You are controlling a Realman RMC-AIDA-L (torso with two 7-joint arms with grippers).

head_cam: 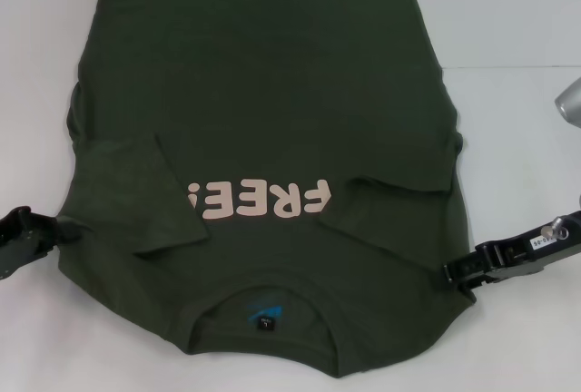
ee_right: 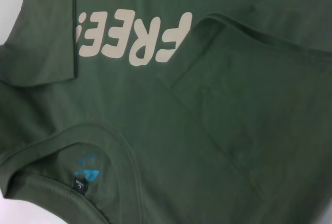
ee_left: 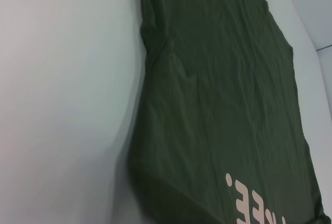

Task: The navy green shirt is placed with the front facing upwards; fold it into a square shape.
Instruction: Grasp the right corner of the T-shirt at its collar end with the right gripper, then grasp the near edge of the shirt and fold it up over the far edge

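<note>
Overhead, the shirt [head_cam: 263,129] lies flat on the white table [head_cam: 517,138], collar nearest the robot, both sleeves folded inward. Left gripper [head_cam: 23,233] and right gripper [head_cam: 467,269] touch its edges; their grip is unclear. Wrist views show fabric and lettering [ee_right: 132,37].

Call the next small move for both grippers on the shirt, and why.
Probably close the right gripper on the shoulder edge, then draw the shirt toward the robot with both grippers. The navy green shirt lies flat with both sleeves already folded inward; the left gripper and right gripper sit at its side edges near the shoulders.
</note>
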